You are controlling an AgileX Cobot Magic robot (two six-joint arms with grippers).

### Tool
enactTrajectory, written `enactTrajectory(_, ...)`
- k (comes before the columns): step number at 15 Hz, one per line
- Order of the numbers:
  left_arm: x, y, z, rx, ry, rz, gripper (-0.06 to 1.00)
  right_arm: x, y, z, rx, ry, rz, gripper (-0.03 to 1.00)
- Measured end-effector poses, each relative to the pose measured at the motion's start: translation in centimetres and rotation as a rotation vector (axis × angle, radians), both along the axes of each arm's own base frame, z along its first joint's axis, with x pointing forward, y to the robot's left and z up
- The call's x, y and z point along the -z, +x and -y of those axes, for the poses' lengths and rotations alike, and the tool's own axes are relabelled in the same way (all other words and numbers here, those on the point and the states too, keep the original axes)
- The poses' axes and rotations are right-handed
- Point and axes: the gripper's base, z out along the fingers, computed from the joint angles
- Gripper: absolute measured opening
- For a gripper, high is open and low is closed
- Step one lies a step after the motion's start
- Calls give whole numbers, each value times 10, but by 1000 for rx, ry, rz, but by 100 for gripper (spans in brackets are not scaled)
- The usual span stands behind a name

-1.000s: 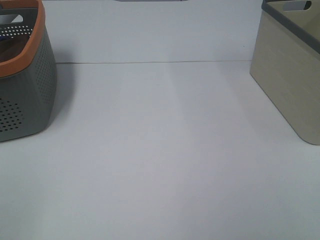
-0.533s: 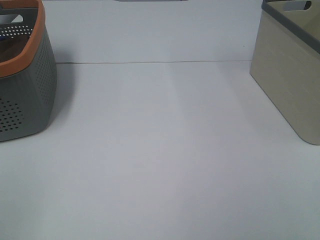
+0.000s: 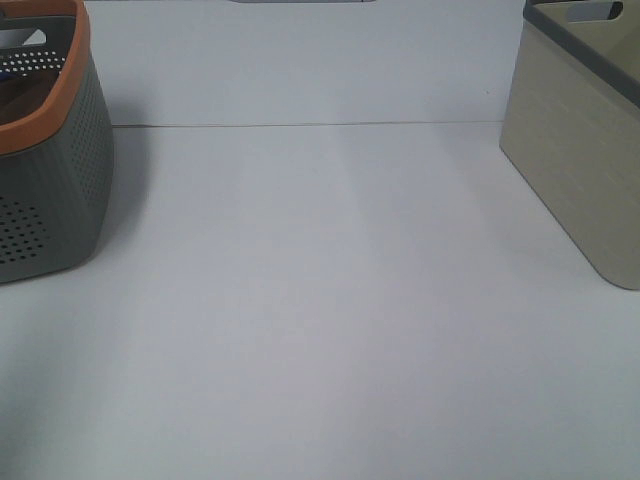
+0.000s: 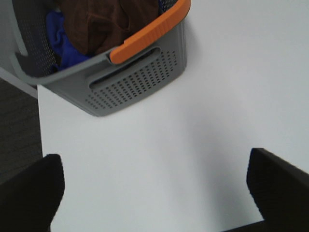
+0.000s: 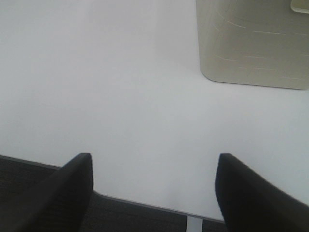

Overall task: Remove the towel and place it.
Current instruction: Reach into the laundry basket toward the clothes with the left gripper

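Observation:
The dark brown towel lies bunched inside the grey basket with an orange rim, next to a blue cloth. My left gripper hovers open over the bare table, a good way short of the basket, with nothing between its black fingers. My right gripper is open too, above the table's near edge, well apart from the beige bin. In the exterior high view only the grey basket shows at the left edge; neither arm appears there.
The beige bin with a grey rim stands at the right of the white table. The table's edge and dark floor show beside the basket, and dark floor also lies under the right gripper.

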Motion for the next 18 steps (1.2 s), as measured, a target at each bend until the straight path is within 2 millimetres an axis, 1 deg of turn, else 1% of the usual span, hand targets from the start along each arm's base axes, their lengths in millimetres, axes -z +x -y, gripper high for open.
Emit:
enactTrajectory(2, -21, 43, -3, 76, 73, -26, 98, 0, 0, 0, 0, 0, 0, 62)
enactTrajectory(3, -27, 56, -3, 87, 83, -28, 98, 0, 0, 0, 0, 0, 0, 62)
enactTrajectory(4, -42, 110, -6, 106, 98, -44, 98, 0, 0, 0, -1, 1, 0, 62)
enactTrajectory(5, -46, 135, -8, 113, 104, -49, 98, 0, 0, 0, -1, 1, 0, 62)
enactTrajectory(6, -48, 147, -8, 123, 112, -53, 98, 0, 0, 0, -1, 1, 0, 62)
enactTrajectory(8, -47, 189, -12, 192, 182, -93, 98, 0, 0, 0, -1, 1, 0, 62)
enactTrajectory(10, -32, 226, -16, 302, 288, -150, 98, 0, 0, 0, -1, 1, 0, 62)
enactTrajectory(12, -8, 254, -24, 356, 383, -231, 98, 0, 0, 0, -1, 1, 0, 62)
enactTrajectory(14, 16, 270, -38, 389, 430, -309, 98, 0, 0, 0, -1, 1, 0, 62)
enactTrajectory(15, 30, 277, -50, 394, 431, -354, 97, 0, 0, 0, -1, 1, 0, 62)
enactTrajectory(18, 41, 281, -66, 433, 459, -388, 96, 0, 0, 0, -1, 1, 0, 62)
